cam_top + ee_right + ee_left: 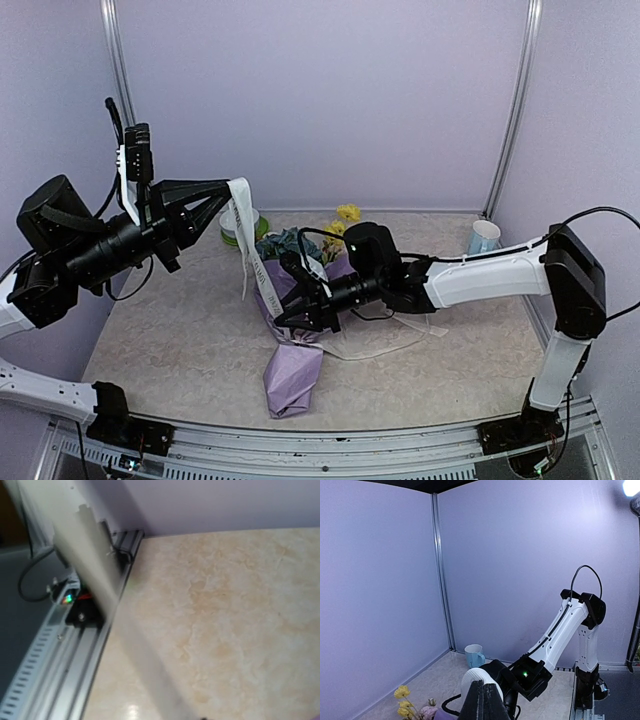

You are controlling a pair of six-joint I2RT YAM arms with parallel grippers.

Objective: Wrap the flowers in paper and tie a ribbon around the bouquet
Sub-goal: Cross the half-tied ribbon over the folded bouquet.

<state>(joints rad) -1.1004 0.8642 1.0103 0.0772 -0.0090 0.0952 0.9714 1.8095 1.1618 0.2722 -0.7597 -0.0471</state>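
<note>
Left claw (234, 192), raised well above the beige mottled tabletop (170, 340), is clamped on the cream-white lettered ribbon (248, 255), which hangs down to the lilac-paper bouquet (292, 375) lying mid-table. Right claw (292, 300) sits at the bouquet's middle; whether its jaws grip anything I cannot tell.

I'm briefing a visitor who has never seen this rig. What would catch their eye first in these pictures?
The cream ribbon stands out most. The left gripper pinches it high over the table's left side, and it slants down to the lilac-wrapped bouquet lying mid-table. Next comes the right gripper, low at the bouquet's middle, with yellow blooms showing at the far end.
</note>
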